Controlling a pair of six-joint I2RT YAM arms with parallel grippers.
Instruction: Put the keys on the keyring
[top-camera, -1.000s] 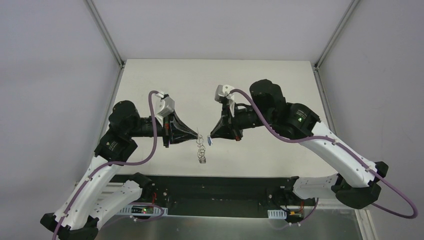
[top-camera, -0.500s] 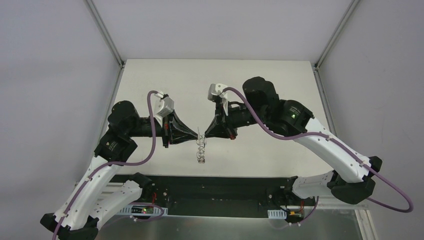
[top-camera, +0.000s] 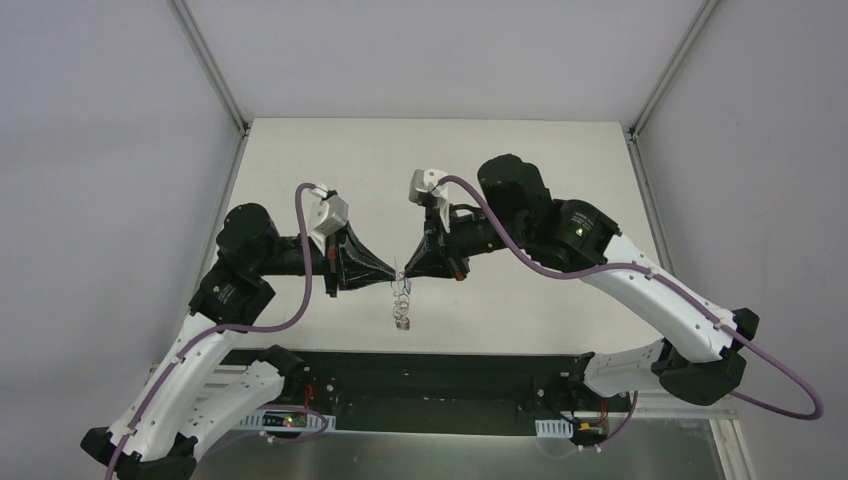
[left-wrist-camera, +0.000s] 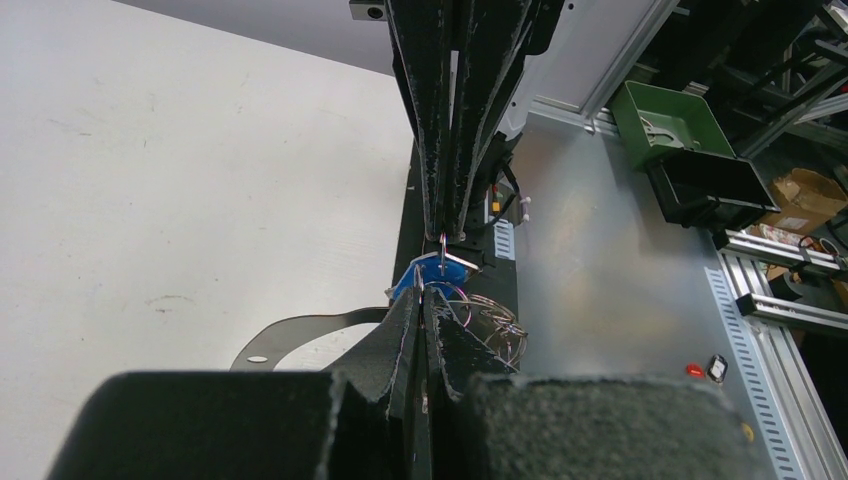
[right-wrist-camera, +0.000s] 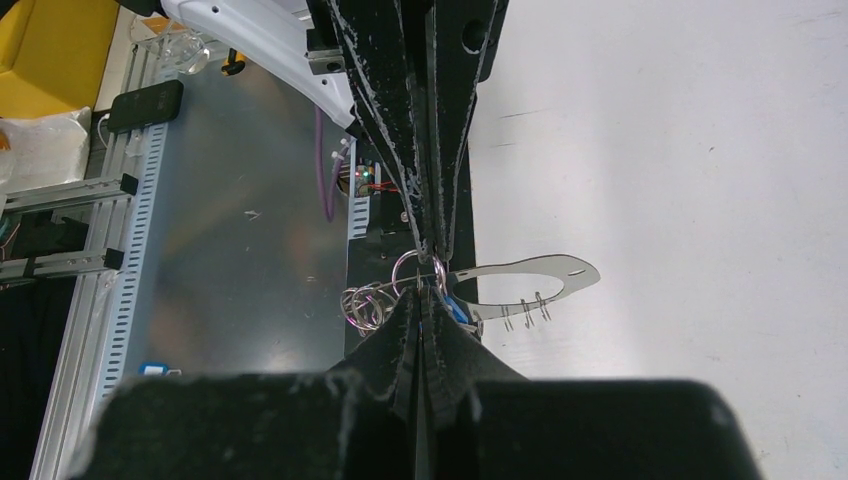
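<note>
The left tool (top-camera: 391, 276) is clamped shut on the keyring (top-camera: 402, 296), which hangs just below both tips. The right tool (top-camera: 409, 272) is pinched shut on the blue key (right-wrist-camera: 455, 308). If the tips are misaligned, the key may be knocked loose and dropped to the table (top-camera: 520, 170).

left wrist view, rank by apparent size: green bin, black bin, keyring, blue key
1. green bin and black bin: they look about alike, so not ranked. Both sit far from the camera.
2. keyring, wire loops partly hidden, close to the camera.
3. key, smallest, also close.
</note>
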